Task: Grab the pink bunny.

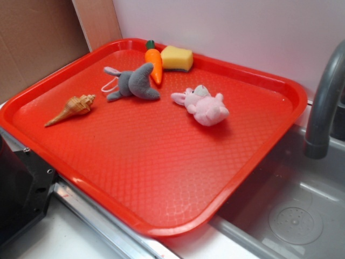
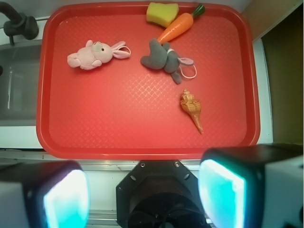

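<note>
The pink bunny (image 1: 204,106) lies on its side on the red tray (image 1: 140,178), right of the middle. In the wrist view the bunny (image 2: 95,54) is at the tray's upper left, ears pointing right. My gripper (image 2: 145,194) is open and empty, high above the near edge of the tray, far from the bunny. Its two fingers (image 2: 64,197) with teal pads stand wide apart at the bottom of the wrist view. The gripper itself does not show in the exterior view.
A grey plush animal (image 1: 132,83), an orange carrot (image 1: 155,63), a yellow sponge (image 1: 177,58) and a tan seashell (image 1: 71,108) also lie on the tray. A grey faucet (image 1: 326,102) stands over the sink (image 1: 291,216) at right. A black robot base (image 1: 21,189) is at bottom left.
</note>
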`<action>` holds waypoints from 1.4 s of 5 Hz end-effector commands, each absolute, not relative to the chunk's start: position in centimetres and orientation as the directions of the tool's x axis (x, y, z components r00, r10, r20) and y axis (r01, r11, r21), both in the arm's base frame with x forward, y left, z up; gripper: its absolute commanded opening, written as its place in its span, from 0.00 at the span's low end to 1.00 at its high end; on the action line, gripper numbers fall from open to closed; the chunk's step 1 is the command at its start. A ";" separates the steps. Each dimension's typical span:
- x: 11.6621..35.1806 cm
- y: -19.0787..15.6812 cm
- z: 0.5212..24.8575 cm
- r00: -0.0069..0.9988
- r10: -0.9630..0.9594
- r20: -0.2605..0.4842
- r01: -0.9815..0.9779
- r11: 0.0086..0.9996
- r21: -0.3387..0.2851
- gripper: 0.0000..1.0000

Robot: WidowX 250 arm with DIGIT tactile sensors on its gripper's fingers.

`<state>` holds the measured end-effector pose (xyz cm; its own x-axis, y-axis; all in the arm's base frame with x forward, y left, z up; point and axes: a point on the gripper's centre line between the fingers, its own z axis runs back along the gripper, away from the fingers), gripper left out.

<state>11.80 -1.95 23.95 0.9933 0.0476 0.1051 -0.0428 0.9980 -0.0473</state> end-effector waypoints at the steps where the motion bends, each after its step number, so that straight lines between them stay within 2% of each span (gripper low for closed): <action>1: 15.2 -3.6 21.8 0.857 0.512 0.059 -0.503 0.856 -0.119 1.00; 2: 16.9 -4.5 20.7 0.701 0.710 0.061 -0.693 0.699 -0.176 1.00; 3: 18.9 -5.4 19.2 0.568 0.822 0.033 -0.802 0.562 -0.202 1.00; 5: 22.9 -7.5 14.8 0.380 0.924 0.024 -0.893 0.374 -0.250 1.00; 6: 24.9 -8.1 11.8 0.319 0.947 0.041 -0.924 0.321 -0.209 1.00; 7: 26.6 -9.1 9.1 0.350 0.935 0.066 -0.922 0.356 -0.150 1.00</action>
<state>25.69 -9.34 7.77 0.3577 0.9315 0.0665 -0.9267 0.3629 -0.0976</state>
